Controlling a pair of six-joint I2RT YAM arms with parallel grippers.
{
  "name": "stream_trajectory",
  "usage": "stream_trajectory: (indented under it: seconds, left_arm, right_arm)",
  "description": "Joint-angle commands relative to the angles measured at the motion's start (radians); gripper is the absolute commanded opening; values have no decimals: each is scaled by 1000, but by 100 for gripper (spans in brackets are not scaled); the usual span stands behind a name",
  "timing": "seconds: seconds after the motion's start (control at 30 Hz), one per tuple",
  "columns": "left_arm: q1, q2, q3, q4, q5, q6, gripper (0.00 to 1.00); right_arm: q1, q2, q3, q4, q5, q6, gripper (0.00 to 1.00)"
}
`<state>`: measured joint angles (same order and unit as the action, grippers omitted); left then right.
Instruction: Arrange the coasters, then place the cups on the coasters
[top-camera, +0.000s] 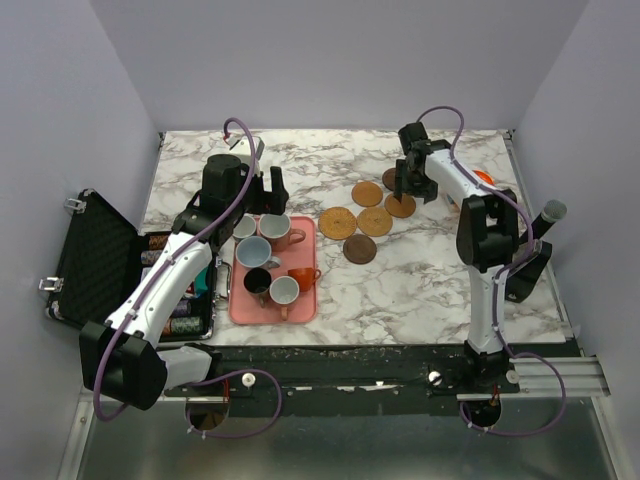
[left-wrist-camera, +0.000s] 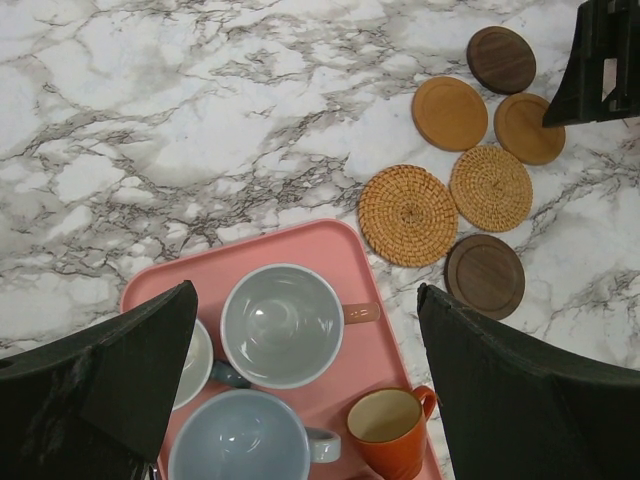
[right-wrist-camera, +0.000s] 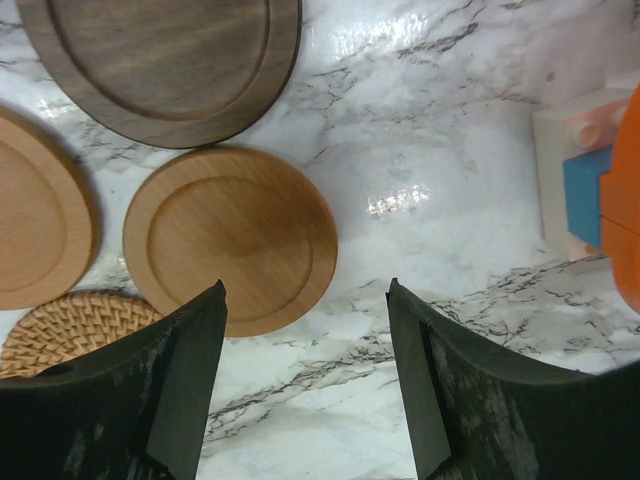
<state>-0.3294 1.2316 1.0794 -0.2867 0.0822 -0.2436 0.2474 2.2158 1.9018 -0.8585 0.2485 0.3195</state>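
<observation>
On pink tray (top-camera: 250, 309): 6 cups (top-camera: 255, 252). Right of tray: 6 coasters (top-camera: 375, 221), clustered. Above tray's far end: left gripper (left-wrist-camera: 305, 300), fingers spread wide, empty. Over coasters furthest from tray: right gripper (right-wrist-camera: 305, 290), fingers apart, gripping nothing.

Six cups (top-camera: 252, 252) stand upright on the pink tray (top-camera: 305, 308); six flat coasters (top-camera: 374, 221) cluster just right of it. Two are dark, two woven.

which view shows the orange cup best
Left wrist: the orange cup is close and large on the tray, with its handle and pale inside clear. Top external shows it small, among the other cups. Right wrist does not show it.
</observation>
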Motion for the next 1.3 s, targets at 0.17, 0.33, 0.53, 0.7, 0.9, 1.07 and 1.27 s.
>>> stream_trajectory:
  seconds: [0.17,0.33,0.53,0.7,0.9,1.07,1.27]
  left_arm:
    - [-3,-17,-3,-3,18,-20,99]
    - [-3,-15,-3,-5,18,-20,99]
    - [-3,-15,-3,-3,22,-23,99]
    - [-3,-18,-4,-3,21,-23,99]
    - [-5,-20,-4,-3,21,-25,99]
    - [-7,-20,-4,-2,22,-25,99]
    - [-7,-20,-4,-2,21,-25,99]
  right_arm:
    - [-3,48,-23,-63,40,26,74]
    - [-3,42,-41,-88,31,26,74]
    - [-2,64,-6,-152,18,12,78]
    - [12,64,-13,-181,28,10,78]
    - [20,27,-84,-177,52,30,78]
    - [20,-4,-135,-172,54,39,78]
    - [21,-34,-188,-171,55,49,78]
